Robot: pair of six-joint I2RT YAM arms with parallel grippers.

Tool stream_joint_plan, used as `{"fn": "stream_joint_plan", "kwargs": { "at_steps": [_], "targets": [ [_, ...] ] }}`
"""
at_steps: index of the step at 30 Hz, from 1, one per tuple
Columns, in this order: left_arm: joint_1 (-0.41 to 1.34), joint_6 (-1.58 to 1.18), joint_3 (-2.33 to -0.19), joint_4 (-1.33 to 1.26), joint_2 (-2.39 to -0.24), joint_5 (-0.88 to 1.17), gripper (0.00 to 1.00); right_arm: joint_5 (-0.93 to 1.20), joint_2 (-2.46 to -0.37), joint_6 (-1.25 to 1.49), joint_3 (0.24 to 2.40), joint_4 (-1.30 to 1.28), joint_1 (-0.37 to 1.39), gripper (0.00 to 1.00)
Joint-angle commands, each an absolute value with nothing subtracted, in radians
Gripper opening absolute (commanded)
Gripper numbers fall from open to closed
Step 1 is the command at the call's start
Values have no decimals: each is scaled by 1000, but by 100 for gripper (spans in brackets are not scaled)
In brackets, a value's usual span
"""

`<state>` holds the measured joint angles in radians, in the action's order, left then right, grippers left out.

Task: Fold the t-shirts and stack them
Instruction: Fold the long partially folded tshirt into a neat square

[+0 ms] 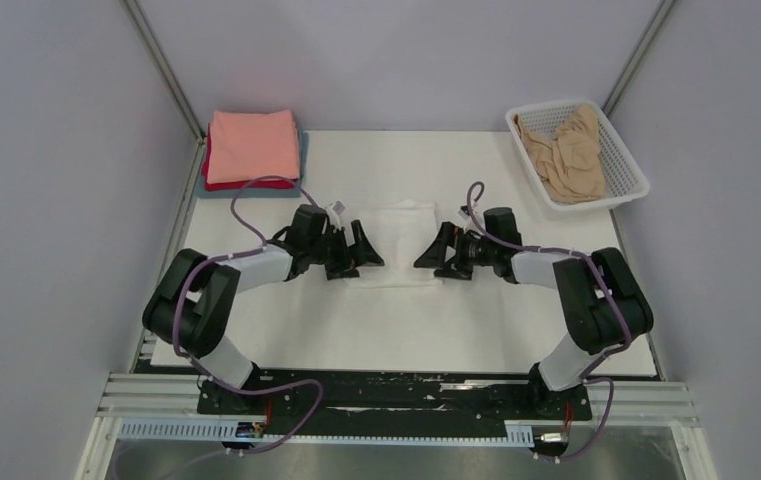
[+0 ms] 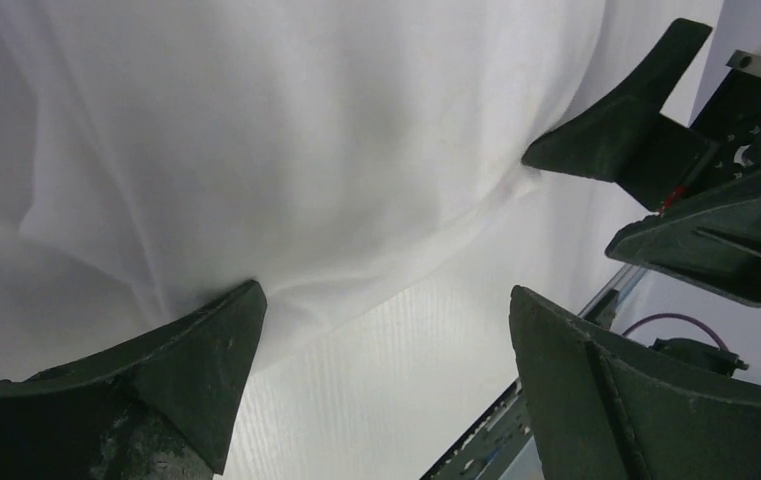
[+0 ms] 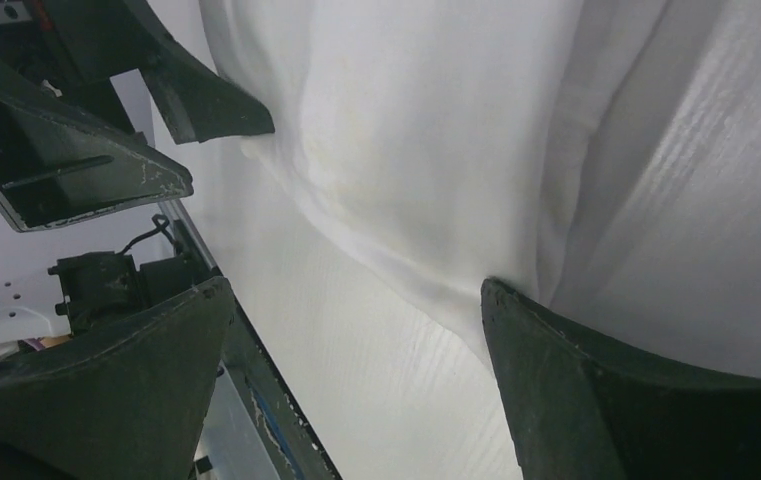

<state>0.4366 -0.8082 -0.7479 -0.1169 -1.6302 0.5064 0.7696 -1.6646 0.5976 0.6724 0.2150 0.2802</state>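
As the folded white cotton t-shirt [image 1: 401, 222] lies 3 o'clock of the left gripper [image 1: 356, 258] and 9 o'clock of the right gripper [image 1: 443, 260], neither is nearer. Both stand with jaws apart.

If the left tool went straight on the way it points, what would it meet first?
Most likely the white t-shirt: the open left tool aims at its edge, one finger against the cloth. The right tool faces it from beyond.
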Motion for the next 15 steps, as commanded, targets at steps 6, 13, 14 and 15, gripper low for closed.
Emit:
{"fn": "stream_joint_plan", "kwargs": {
  "at_steps": [6, 13, 14, 15],
  "targets": [
    [416, -693, -723, 63, -1306, 200, 100, 636, -1358, 500, 683, 49, 268, 100],
    [347, -657, -875, 159, -1493, 104, 100, 506, -1228, 499, 665, -63, 267, 100],
    [347, -650, -893, 161, -1546, 107, 100, 492, -1215, 491, 666, -77, 268, 100],
    [347, -640, -929, 167, -1571, 122, 100, 477, -1201, 484, 669, -91, 268, 100]
  ]
}}
